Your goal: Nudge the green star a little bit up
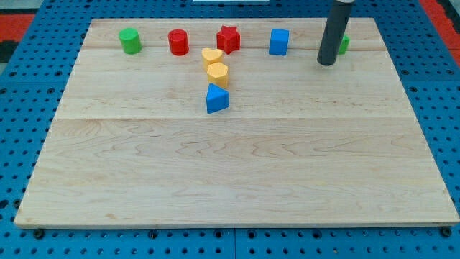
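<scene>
The green star (345,44) lies near the board's top right, mostly hidden behind my dark rod; only its right edge shows. My tip (327,63) rests on the board just below and left of the star, close to it; contact cannot be told.
Along the top row from the view's left stand a green cylinder (130,41), a red cylinder (178,42), a red star (228,39) and a blue cube (279,42). Two yellow blocks (211,57) (217,74) and a blue triangular block (216,99) sit below the red star. The wooden board (237,173) lies on a blue pegboard.
</scene>
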